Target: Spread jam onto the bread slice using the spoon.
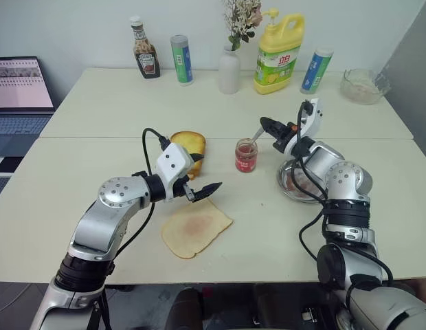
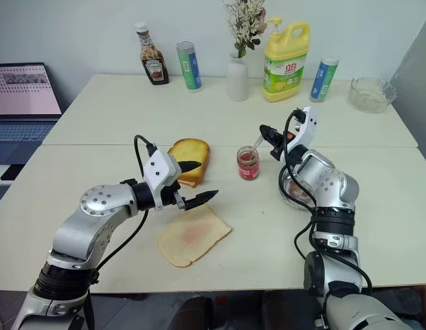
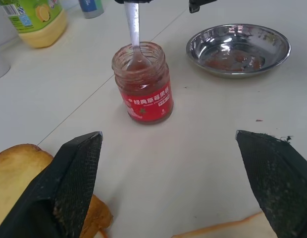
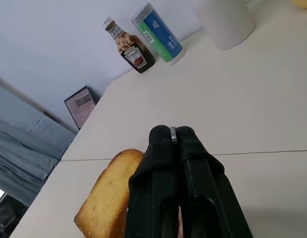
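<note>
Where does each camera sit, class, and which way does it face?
Head pair: look forward and down over both arms at the table, bread slice and jam.
Left wrist: looks past the open left gripper at the jam and steel dish.
Right wrist: looks along the right gripper, shut on the spoon, toward the ketchup bottle.
Shared: toasted slice.

Small clear glass jar of red jam (image 3: 142,82) — red label, white lettering. Pale cream-tan square bread slice (image 1: 196,231), pinkish smear at centre. Thicker golden-brown toasted slice (image 1: 188,145) — Shiny silver metal spoon (image 3: 133,34).
</note>
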